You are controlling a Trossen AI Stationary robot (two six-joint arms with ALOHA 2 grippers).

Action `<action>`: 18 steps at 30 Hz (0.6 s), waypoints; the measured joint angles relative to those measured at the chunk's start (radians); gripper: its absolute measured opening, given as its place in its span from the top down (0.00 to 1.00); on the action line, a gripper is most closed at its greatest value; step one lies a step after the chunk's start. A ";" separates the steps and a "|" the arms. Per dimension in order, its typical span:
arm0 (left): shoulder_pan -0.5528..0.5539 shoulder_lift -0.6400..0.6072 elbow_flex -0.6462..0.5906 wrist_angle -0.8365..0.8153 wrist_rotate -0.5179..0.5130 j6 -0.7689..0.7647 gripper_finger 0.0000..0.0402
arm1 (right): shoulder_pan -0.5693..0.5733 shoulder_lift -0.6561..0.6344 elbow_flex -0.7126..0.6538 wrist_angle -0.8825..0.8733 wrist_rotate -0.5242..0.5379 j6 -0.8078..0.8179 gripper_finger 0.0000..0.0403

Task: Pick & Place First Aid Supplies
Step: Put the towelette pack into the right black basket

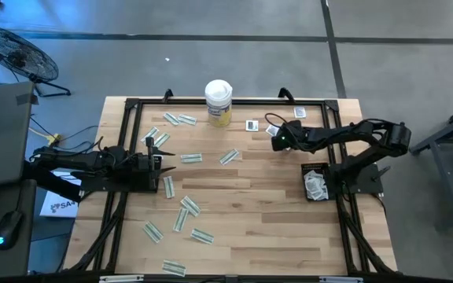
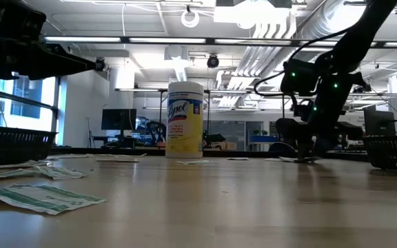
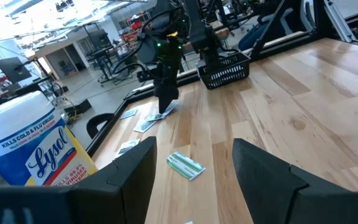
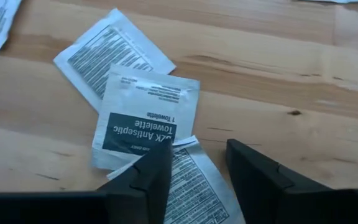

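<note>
Jaws: the right gripper [image 4: 194, 171] is partly open, closing and empty, low over the table [image 4: 303, 74].
Packet: a towelette packet [image 4: 145, 118] is seen just ahead of the jaws, lying flat in a small overlapping pile.
Feel: likely light, thin, bendy and slippery; best pinched by an edge.
Basket: a black basket [image 1: 314, 182] is seen nearby.
Left gripper [image 3: 191, 171]: held open, waiting far across.

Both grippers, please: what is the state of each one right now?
Left gripper: open, holding nothing.
Right gripper: partly open, closing, holding nothing, above three overlapping towelette packets.
</note>
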 joint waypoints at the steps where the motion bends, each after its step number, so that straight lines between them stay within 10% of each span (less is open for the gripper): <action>1: 0.000 0.000 0.000 0.000 0.000 0.000 0.49 | 0.000 0.000 0.000 -0.002 0.001 -0.007 0.67; 18: 0.000 0.000 0.000 0.000 0.000 0.000 0.49 | 0.003 0.002 -0.002 -0.014 0.016 -0.041 0.92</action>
